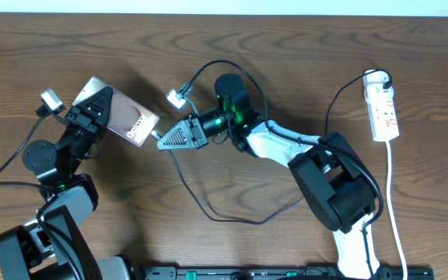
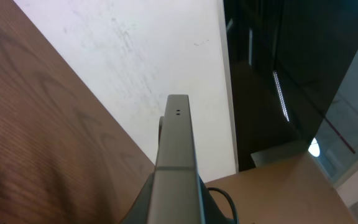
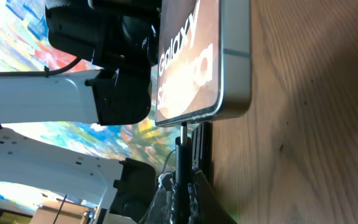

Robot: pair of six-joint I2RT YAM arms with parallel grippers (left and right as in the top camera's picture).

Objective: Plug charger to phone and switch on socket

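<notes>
The phone [image 1: 127, 118] is a glossy brownish slab with white lettering, lying slantwise at the left. My left gripper [image 1: 93, 106] is shut on its upper end. In the left wrist view only its thin grey edge [image 2: 178, 146] shows, rising between the fingers. My right gripper [image 1: 160, 142] is shut on the charger plug tip [image 3: 183, 148], which meets the phone's lower end [image 3: 219, 68]. The charger cable [image 1: 201, 204] loops back across the table. The white socket [image 1: 383, 109] lies at the far right, apart from both arms.
The socket's white cord [image 1: 393, 202] runs down the right side towards the front edge. A white plug [image 1: 379, 78] sits at the socket's top end. The right arm's body [image 1: 329, 183] lies across the middle right of the wooden table [image 1: 247, 39].
</notes>
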